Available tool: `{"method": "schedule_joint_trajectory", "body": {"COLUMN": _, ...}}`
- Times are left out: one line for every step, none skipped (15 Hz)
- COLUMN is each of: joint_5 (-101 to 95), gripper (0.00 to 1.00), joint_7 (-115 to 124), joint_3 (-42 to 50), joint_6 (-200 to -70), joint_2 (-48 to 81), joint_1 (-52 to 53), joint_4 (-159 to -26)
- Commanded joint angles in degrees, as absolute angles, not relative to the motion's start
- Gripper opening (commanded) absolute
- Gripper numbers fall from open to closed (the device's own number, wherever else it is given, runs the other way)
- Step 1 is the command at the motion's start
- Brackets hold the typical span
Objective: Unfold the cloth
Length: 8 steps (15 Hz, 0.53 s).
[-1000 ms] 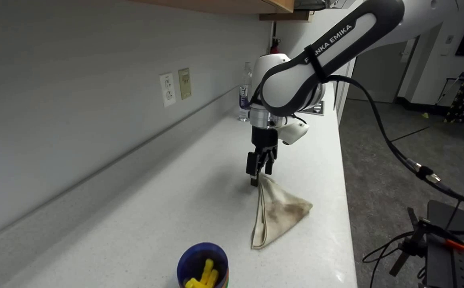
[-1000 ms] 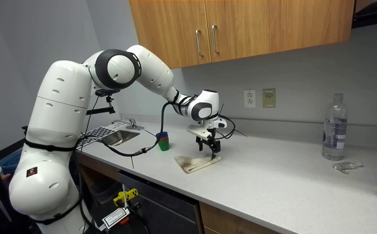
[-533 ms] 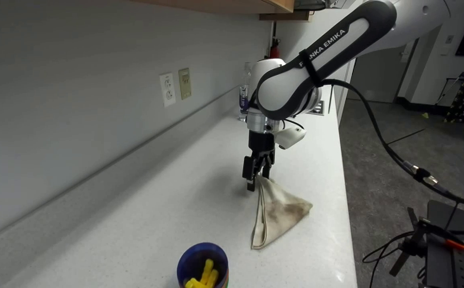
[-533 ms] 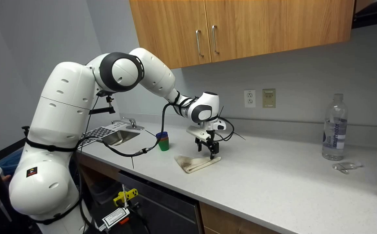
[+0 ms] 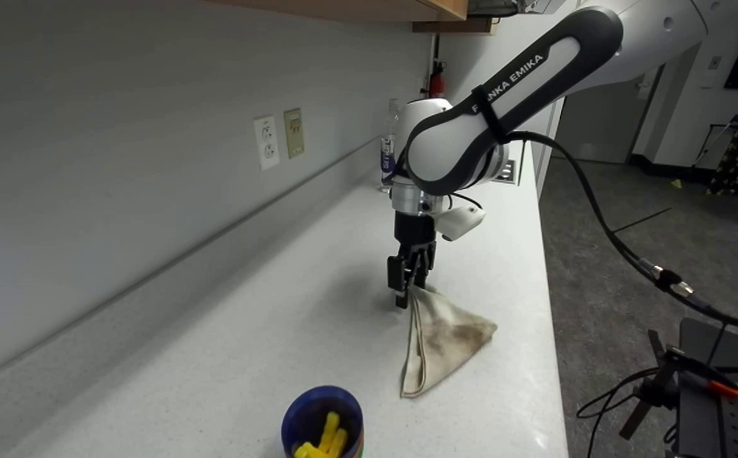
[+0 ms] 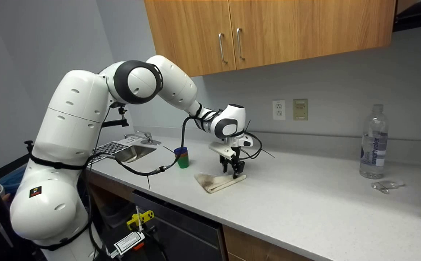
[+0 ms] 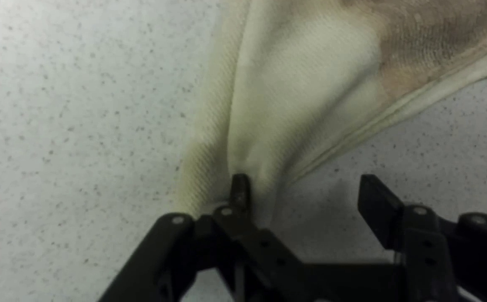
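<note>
On the pale speckled countertop (image 5: 229, 369), nearer its front edge than the wall (image 6: 334, 90), the beige cloth (image 5: 442, 343) is lying folded into a rough triangle, its layers showing along one long side and a brown smudge darkening its upper face. At one corner the gripper (image 7: 305, 184) is pointing down with its jaws standing spread: one finger (image 7: 240, 191) is sitting in the crease between two of the cloth's folds, while the opposite one is standing apart from the fabric, with shaded counter showing between it and the cloth. Whether the lodged finger is touching the countertop underneath, I cannot tell. Above the gripper, the white arm (image 6: 61, 134) is arching over, a black cable (image 6: 158, 169) looping beside it. Near the cloth, a stack of cups (image 6: 183, 161), blue at the top and green at the bottom, is standing upright, and in an exterior view yellow pieces (image 5: 329, 431) are showing inside the blue one. Beyond the cups, a faucet (image 6: 147, 137) is rising beside a metal sink (image 6: 143, 150). Well apart on the opposite side, a water bottle (image 6: 374, 145) is standing upright near the wall, a small transparent object (image 6: 384, 186) lying just beside it. Wooden cabinets (image 6: 286, 29) are hanging overhead.
</note>
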<state>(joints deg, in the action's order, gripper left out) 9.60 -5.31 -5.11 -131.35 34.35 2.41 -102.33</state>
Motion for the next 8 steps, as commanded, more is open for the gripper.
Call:
{"method": "schedule_joint_trajectory", "body": {"joint_5": 10.1, "gripper": 0.39, "joint_7": -4.3, "joint_3": -5.6, "joint_6": -131.0, "joint_2": 35.3, "joint_1": 2.0, "joint_4": -100.4}}
{"method": "schedule_joint_trajectory", "body": {"joint_5": 9.9, "gripper": 0.31, "joint_7": -4.2, "joint_3": -5.5, "joint_6": -131.1, "joint_2": 35.2, "joint_1": 2.1, "joint_4": -100.4}}
{"method": "schedule_joint_trajectory", "body": {"joint_5": 9.8, "gripper": 0.24, "joint_7": -4.0, "joint_3": -5.4, "joint_6": -131.2, "joint_2": 35.0, "joint_1": 2.2, "joint_4": -100.4}}
{"method": "schedule_joint_trajectory", "body": {"joint_5": 9.8, "gripper": 0.17, "joint_7": -3.9, "joint_3": -5.4, "joint_6": -131.2, "joint_2": 34.9, "joint_1": 2.3, "joint_4": -100.4}}
{"method": "schedule_joint_trajectory", "body": {"joint_5": 9.7, "gripper": 0.08, "joint_7": -3.9, "joint_3": -5.4, "joint_6": -131.2, "joint_2": 34.8, "joint_1": 2.3, "joint_4": -100.4}}
{"method": "schedule_joint_trajectory", "body": {"joint_5": 9.7, "gripper": 0.01, "joint_7": -3.8, "joint_3": -5.4, "joint_6": -131.2, "joint_2": 34.7, "joint_1": 2.3, "joint_4": -100.4}}
{"method": "schedule_joint_trajectory", "body": {"joint_5": 9.7, "gripper": 0.0, "joint_7": -3.7, "joint_3": -5.4, "joint_6": -131.3, "joint_2": 34.6, "joint_1": 2.3, "joint_4": -100.5}}
{"method": "schedule_joint_trajectory", "body": {"joint_5": 9.6, "gripper": 0.0, "joint_7": -3.6, "joint_3": -5.3, "joint_6": -131.2, "joint_2": 34.5, "joint_1": 2.4, "joint_4": -100.6}}
